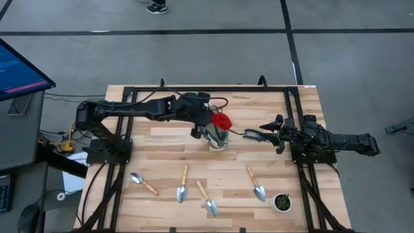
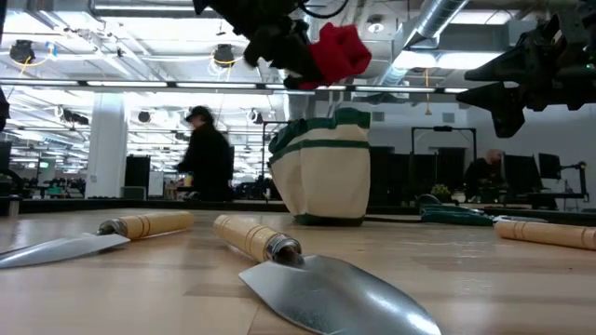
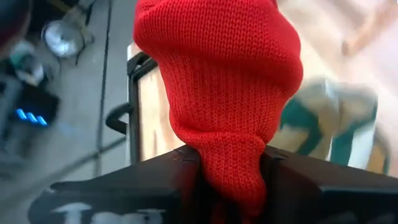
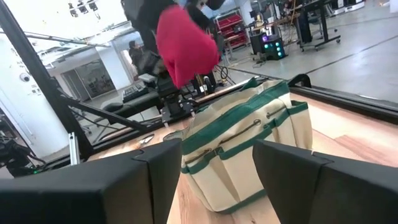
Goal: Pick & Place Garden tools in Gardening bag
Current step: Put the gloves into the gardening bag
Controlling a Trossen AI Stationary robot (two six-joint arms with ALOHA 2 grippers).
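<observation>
Left gripper point(image 1: 208, 121) clamps my red knit item point(image 1: 222, 120) | bag point(image 1: 218, 138) right beneath it | right gripper point(image 1: 253, 134) spread wide, empty, beside the bag | four trowels point(image 1: 184, 184) and shears point(image 2: 454, 214) left on table point(image 1: 168, 155), so mostly undone

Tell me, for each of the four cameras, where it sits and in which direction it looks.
High: above the table, looking straight down; both arms show.
Low: at table height, looking level past a trowel toward the gardening bag.
Left wrist: on the left arm, facing the red knitted item pinched by the left gripper.
Right wrist: on the right arm, past the open right gripper.
All four share the red item and bag.
</observation>
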